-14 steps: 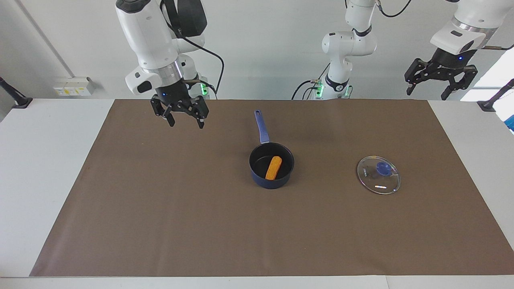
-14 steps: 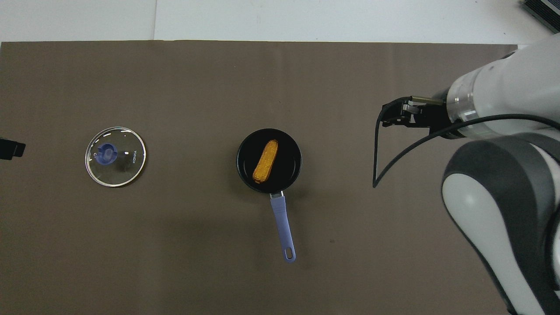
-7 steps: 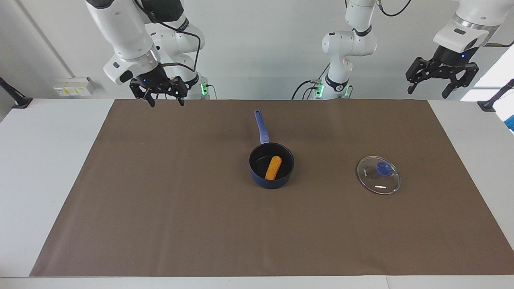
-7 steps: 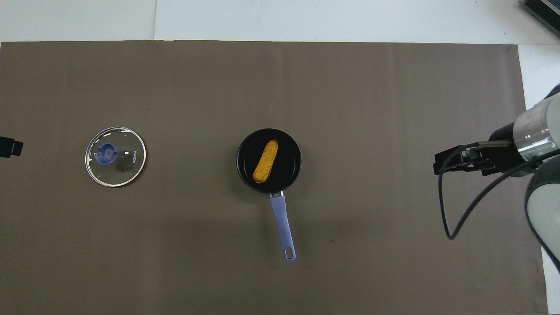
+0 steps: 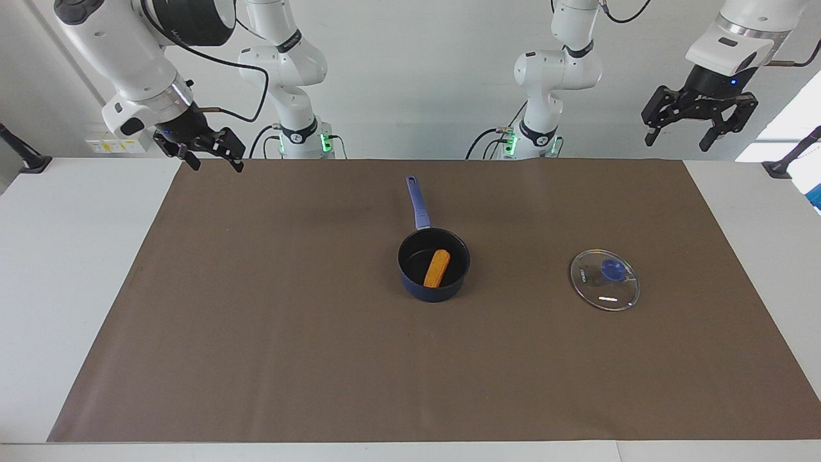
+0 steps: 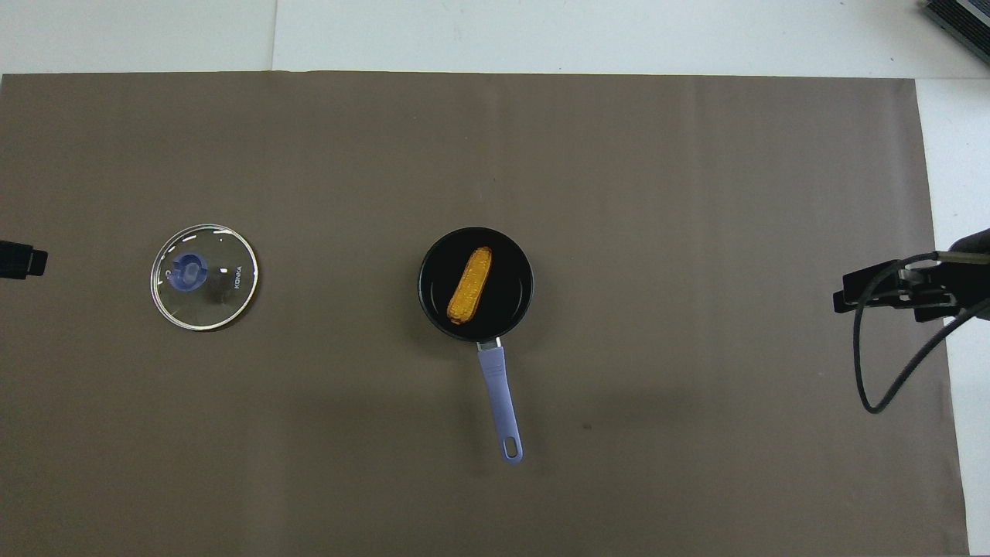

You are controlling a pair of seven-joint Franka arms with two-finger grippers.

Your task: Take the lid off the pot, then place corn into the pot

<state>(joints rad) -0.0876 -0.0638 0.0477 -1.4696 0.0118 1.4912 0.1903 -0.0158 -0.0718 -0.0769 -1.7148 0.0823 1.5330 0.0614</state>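
Observation:
The dark blue pot (image 5: 420, 290) stands uncovered at the middle of the brown mat, its long handle (image 5: 417, 202) pointing toward the robots. The yellow-orange corn (image 5: 437, 268) lies inside it, also seen in the overhead view (image 6: 470, 285). The glass lid (image 5: 605, 280) with its blue knob lies flat on the mat toward the left arm's end, apart from the pot (image 6: 506, 309). My right gripper (image 5: 216, 165) is open and empty, up over the mat's edge at the right arm's end. My left gripper (image 5: 677, 142) is open and empty, raised high over the left arm's end.
The brown mat (image 5: 256, 333) covers most of the white table (image 5: 77, 269). The lid shows in the overhead view (image 6: 204, 277). Most of the right gripper (image 6: 851, 282) and only the tip of the left gripper (image 6: 23, 260) reach into the overhead view.
My right gripper has drawn back, away from the pot toward the right arm's end of the table. The left gripper rose slightly. Pot, corn and lid have not moved.

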